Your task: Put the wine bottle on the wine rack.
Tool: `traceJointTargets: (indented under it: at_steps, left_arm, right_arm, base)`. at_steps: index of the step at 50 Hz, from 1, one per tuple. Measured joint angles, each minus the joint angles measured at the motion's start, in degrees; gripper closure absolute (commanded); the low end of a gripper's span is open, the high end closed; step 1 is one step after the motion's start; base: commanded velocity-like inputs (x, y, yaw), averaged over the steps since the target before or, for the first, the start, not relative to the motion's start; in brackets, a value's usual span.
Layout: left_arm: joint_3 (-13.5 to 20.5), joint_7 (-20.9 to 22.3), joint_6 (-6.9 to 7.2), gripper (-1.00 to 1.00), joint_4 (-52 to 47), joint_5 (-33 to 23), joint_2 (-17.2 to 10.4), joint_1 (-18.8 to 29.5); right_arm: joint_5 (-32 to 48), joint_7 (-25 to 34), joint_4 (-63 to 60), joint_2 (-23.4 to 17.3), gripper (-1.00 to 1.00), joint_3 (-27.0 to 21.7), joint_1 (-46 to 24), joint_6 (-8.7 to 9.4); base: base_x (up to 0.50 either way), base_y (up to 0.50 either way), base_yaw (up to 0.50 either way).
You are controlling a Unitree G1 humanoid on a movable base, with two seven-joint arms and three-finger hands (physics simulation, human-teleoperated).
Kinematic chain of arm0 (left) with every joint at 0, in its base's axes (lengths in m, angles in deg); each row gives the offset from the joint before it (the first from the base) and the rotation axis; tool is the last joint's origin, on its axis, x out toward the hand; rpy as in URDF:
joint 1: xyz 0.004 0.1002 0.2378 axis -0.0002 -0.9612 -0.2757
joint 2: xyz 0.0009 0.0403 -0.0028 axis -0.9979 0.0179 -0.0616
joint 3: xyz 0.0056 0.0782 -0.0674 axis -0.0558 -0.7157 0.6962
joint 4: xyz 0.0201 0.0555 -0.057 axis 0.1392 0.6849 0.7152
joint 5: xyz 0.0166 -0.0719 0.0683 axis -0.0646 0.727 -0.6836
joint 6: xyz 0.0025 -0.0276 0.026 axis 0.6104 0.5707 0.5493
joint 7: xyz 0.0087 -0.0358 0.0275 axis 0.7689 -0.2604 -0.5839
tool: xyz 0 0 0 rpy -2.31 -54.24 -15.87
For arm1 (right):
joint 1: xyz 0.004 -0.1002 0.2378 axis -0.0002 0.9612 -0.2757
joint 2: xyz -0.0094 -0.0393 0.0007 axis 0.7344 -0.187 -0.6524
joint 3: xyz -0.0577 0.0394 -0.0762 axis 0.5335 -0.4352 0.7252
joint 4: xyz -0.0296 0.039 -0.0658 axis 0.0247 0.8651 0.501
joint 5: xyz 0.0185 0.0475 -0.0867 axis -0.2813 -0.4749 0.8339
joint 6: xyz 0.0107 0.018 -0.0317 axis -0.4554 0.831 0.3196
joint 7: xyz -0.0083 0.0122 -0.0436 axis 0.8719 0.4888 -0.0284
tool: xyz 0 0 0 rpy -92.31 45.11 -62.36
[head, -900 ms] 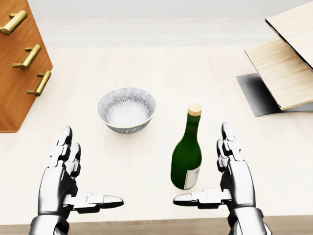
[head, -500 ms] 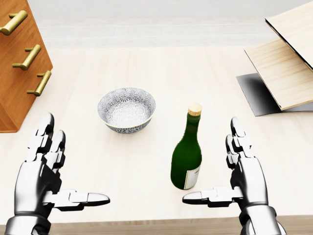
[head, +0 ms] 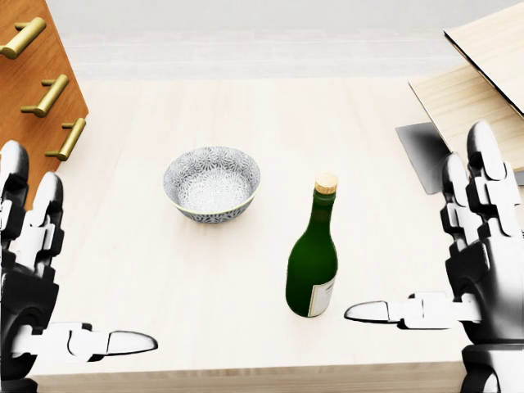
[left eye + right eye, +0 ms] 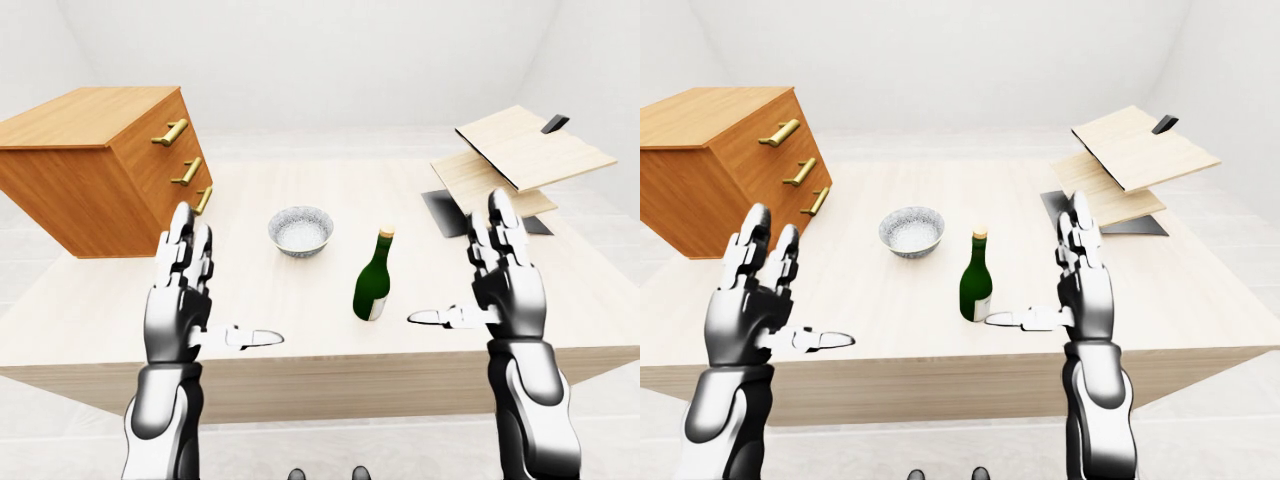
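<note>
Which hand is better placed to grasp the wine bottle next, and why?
The right hand, probably. It is open beside the upright wine bottle, thumb pointing at its base, and on the wine rack side. The left hand, also open, stands farther off at the table edge, beyond the bowl.

Two humanoid robot arms rise on either side of a green wine bottle (image 4: 374,288). The left hand (image 4: 178,292) and right hand (image 4: 507,278) are glossy silver metal with black joints between segments. Each has three thick, blocky fingers built of short jointed links with rounded tips. The forearms are smooth silver shells over black inner parts, widening below the wrists. Two small dark foot tips show beneath the bottle.
</note>
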Motion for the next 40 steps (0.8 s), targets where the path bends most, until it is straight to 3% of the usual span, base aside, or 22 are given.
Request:
traceJointTargets:
  at_steps: [14, 25, 40]
  left_arm:
    - [1.9, 1.9, 0.00, -1.00, -7.5, 1.0, 0.6, -1.2]
    - [3.0, 2.2, 0.00, -1.00, -9.1, 1.7, 0.8, -0.4]
    - [2.7, 2.6, 0.00, -1.00, -9.6, 1.6, 1.0, -1.0]
  right_arm:
    - [-0.6, 1.4, -8.2, 0.5, -1.00, -1.8, -0.1, 0.00]
    - [-0.3, 1.9, -7.4, 0.9, -1.00, -1.1, -0.7, 0.00]
    - [-0.8, 2.2, -4.8, 1.2, -1.00, 0.0, -0.1, 0.00]
  base:
    - [-0.02, 0.00, 0.00]
    - [-0.46, -0.09, 0.00]
    - [-0.13, -0.48, 0.00]
